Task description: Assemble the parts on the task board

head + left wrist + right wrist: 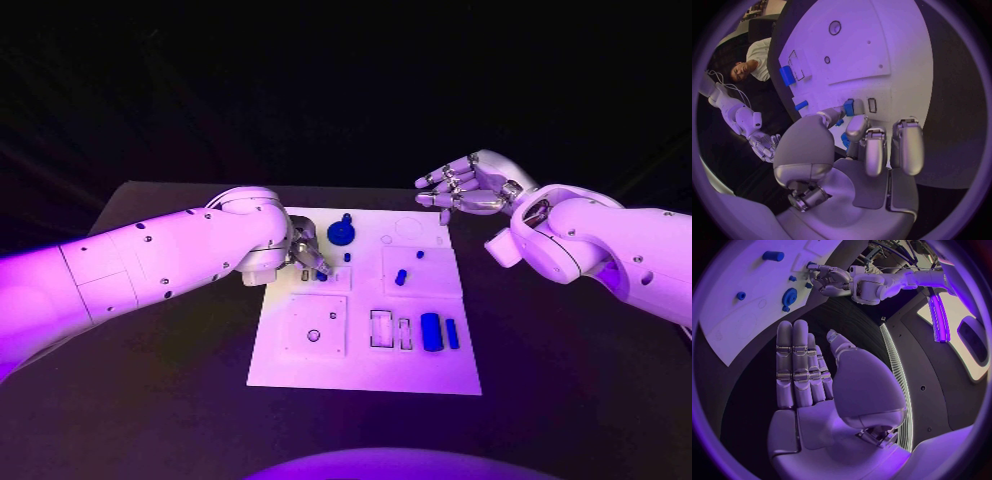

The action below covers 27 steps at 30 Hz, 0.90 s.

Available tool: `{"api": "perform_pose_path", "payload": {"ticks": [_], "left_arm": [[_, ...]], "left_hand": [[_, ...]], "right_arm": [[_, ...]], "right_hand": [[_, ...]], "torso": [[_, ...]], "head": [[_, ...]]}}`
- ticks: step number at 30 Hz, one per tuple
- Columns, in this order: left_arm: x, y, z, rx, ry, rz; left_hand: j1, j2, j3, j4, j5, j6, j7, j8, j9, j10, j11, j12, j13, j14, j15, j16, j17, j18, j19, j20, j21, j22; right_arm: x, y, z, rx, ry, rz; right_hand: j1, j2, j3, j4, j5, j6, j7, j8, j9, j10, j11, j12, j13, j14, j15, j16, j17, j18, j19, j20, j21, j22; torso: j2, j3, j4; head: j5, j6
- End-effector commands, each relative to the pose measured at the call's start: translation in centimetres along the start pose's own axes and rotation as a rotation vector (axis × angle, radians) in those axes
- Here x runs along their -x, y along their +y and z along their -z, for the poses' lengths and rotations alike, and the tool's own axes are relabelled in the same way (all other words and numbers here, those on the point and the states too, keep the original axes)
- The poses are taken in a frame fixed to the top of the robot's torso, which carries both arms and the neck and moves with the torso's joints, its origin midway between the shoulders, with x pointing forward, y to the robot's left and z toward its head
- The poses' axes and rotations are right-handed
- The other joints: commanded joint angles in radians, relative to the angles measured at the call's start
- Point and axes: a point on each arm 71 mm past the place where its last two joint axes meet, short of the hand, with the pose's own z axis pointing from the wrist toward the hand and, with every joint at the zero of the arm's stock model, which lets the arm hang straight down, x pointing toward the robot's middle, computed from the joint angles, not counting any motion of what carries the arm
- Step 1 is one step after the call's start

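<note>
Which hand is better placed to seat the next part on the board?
Left. The left hand is over the task board, pinching a small blue part by a slot; the right hand hovers empty beyond the board's far corner.

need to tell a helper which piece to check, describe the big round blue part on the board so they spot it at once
Find the white board mid-table, then its far edge between the two hands. The round blue part stands there, just beyond the left hand. It is wide and disc-shaped, while the other blue pieces are small pegs, a slim bar and a thick block.

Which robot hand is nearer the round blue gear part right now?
Left. The left robot hand sits beside the gear part over the board; the right robot hand hovers past the board's far corner.
</note>
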Motion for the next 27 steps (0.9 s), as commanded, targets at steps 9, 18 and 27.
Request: {"api": "perform_pose_path", "payload": {"ticks": [9, 18, 27], "left_arm": [[-0.73, -0.24, -0.18, -0.004, 0.048, -0.032], [-0.66, -0.19, -0.19, -0.003, 0.042, -0.027], [-0.38, 0.02, -0.11, -0.001, 0.021, -0.013]], "left_hand": [[-0.033, 0.004, -0.026, 0.020, 0.002, 0.041, -0.020, -0.010, -0.021, 0.016, -0.005, 0.016, 0.016, 0.101, -0.005, 0.002, 0.263, -0.014, 0.027, -0.002, 0.004, 0.083], [-0.060, 0.005, -0.050, 0.037, 0.001, 0.055, -0.022, -0.012, -0.038, 0.024, -0.008, 0.024, 0.024, 0.101, -0.007, 0.002, 0.263, -0.015, 0.030, -0.004, 0.008, 0.090], [-0.137, -0.004, -0.165, 0.102, -0.030, 0.078, -0.024, -0.011, -0.067, 0.032, -0.008, 0.030, 0.032, 0.101, -0.007, 0.002, 0.263, -0.017, 0.034, -0.004, 0.011, 0.098]], "right_arm": [[-0.19, 0.03, 0.02, 0.003, 0.017, -0.002], [-0.18, 0.03, 0.05, 0.003, 0.017, -0.002], [-0.13, 0.04, 0.08, 0.004, 0.014, -0.002]], "right_hand": [[-0.012, 0.002, -0.003, 0.007, 0.007, -0.001, 0.004, -0.005, 0.001, 0.007, 0.000, -0.006, -0.002, 0.010, 0.001, -0.006, 0.002, 0.006, 0.005, 0.000, -0.008, -0.002], [-0.018, 0.003, -0.009, 0.011, 0.013, -0.001, 0.004, -0.004, 0.001, 0.008, 0.001, -0.006, -0.005, 0.011, 0.001, -0.011, 0.003, 0.006, 0.007, 0.000, -0.012, -0.005], [-0.026, 0.004, -0.018, 0.019, 0.030, -0.002, 0.005, -0.005, 0.001, 0.007, 0.002, -0.008, -0.009, 0.013, 0.002, -0.020, 0.005, 0.006, 0.010, 0.002, -0.021, -0.011]], "torso": [[0.000, -0.0002, 0.0004], [0.000, -0.0001, 0.0005], [0.000, -0.0007, 0.0009]], "head": [[-0.002, -0.003], [-0.003, -0.003], [-0.005, -0.001]]}}
